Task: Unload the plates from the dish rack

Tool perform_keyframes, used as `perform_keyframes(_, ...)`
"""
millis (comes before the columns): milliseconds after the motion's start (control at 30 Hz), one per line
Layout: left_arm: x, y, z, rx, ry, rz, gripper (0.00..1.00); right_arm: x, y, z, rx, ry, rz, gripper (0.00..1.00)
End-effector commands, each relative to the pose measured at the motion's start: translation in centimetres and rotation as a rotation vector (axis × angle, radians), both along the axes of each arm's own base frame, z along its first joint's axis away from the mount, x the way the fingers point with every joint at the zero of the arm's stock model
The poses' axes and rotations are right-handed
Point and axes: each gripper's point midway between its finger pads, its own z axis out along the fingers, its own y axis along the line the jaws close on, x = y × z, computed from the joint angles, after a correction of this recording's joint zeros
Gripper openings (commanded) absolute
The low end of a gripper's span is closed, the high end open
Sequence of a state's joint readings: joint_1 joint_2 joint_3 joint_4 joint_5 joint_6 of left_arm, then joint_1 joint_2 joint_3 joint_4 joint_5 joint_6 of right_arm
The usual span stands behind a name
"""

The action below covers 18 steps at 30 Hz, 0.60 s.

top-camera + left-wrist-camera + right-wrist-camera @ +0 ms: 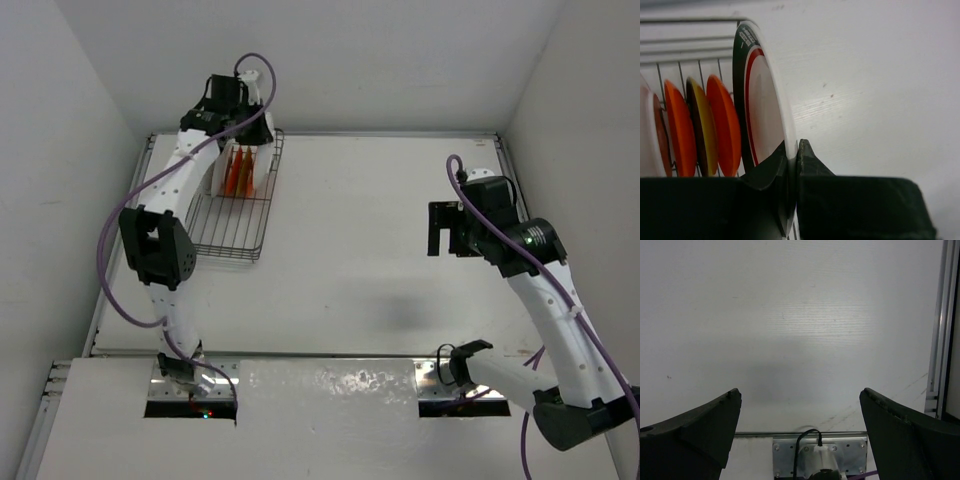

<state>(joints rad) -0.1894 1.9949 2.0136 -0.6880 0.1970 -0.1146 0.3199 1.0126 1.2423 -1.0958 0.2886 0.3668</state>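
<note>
The dark wire dish rack (228, 225) lies at the table's far left, with plates (240, 170) standing on edge at its far end. My left gripper (245, 138) (792, 155) is shut on the rim of a white plate with a teal-and-red ring (762, 100), the rightmost in the row, still upright among the others. Beside it stand an orange plate (722, 125), a yellowish one (705, 130), another orange one (680, 130) and part of a white plate (646, 135). My right gripper (440, 228) (800, 400) hangs open above bare table, far from the rack.
The rack's near half (225, 235) holds nothing. White walls enclose the table on the left, back and right. A metal rail (940, 340) runs along the table's right edge. The right arm's base bracket (817, 455) shows below the right gripper.
</note>
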Motion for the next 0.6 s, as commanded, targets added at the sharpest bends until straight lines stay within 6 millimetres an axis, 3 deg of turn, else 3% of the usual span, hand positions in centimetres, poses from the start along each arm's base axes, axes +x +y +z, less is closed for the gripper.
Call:
perform_keyframes(0, -1.9, -1.1, 16.1, -0.034, -0.461, -0.122, 0.0, 0.8, -0.3, 1.1, 0.019, -0.025, -0.095, 0.99)
perform_keyframes(100, -4.3, -4.5, 17.4, -0.073, -0.519, -0.288, 0.0, 2.3, 1.8, 1.9, 0.14, -0.034, -0.125, 0.99)
perform_keyframes(167, -6.2, -7.2, 17.4, -0.038, -0.548, -0.37, 0.0, 3.8, 3.3, 4.1, 0.247, -0.075, -0.155, 0.99)
perform_keyframes(200, -6.7, -7.6, 17.6, 0.002, -0.571, -0.373, 0.0, 4.4, 4.8, 4.8, 0.312, -0.071, -0.131, 0.99)
perform_keyframes(233, -7.6, -9.1, 16.5, 0.025, -0.558, -0.4, 0.0, 5.8, 5.8, 5.9, 0.379, -0.089, -0.16, 0.99)
perform_keyframes(267, -8.5, -9.6, 17.2, 0.041, -0.585, -0.408, 0.0, 6.7, 6.2, 6.4, 0.419, -0.093, -0.181, 0.99)
perform_keyframes(300, -9.4, -11.0, 15.7, 0.097, -0.582, -0.434, 0.0, 8.2, 7.6, 7.9, 0.499, -0.102, -0.163, 0.99)
perform_keyframes(333, -10.1, -11.9, 15.5, 0.127, -0.616, -0.464, 0.0, 9.1, 8.1, 8.7, 0.577, -0.1, -0.201, 0.99)
perform_keyframes(367, -10.6, -11.0, 14.1, 0.22, -0.627, -0.419, 0.0, 10.3, 7.3, 10.9, 0.635, -0.146, -0.242, 0.99)
perform_keyframes(400, -12.1, -12.8, 13.8, 0.246, -0.657, -0.44, 0.0, 11.4, 8.3, 11.5, 0.712, -0.137, -0.227, 0.99)
perform_keyframes(433, -13.0, -12.7, 15.4, 0.288, -0.751, -0.427, 0.0, 12.3, 8.0, 12.9, 0.778, -0.163, -0.261, 0.99)
perform_keyframes(467, -13.2, -12.3, 12.9, 0.358, -0.729, -0.402, 0.0, 12.7, 8.2, 13.6, 0.806, -0.175, -0.264, 0.99)
perform_keyframes(500, -14.3, -13.5, 13.3, 0.361, -0.775, -0.413, 0.0, 13.4, 8.5, 13.3, 0.823, -0.161, -0.277, 0.98)
perform_keyframes(567, -15.3, -13.4, 12.1, 0.43, -0.786, -0.427, 0.0, 13.8, 8.9, 12.5, 0.833, -0.13, -0.287, 0.98)
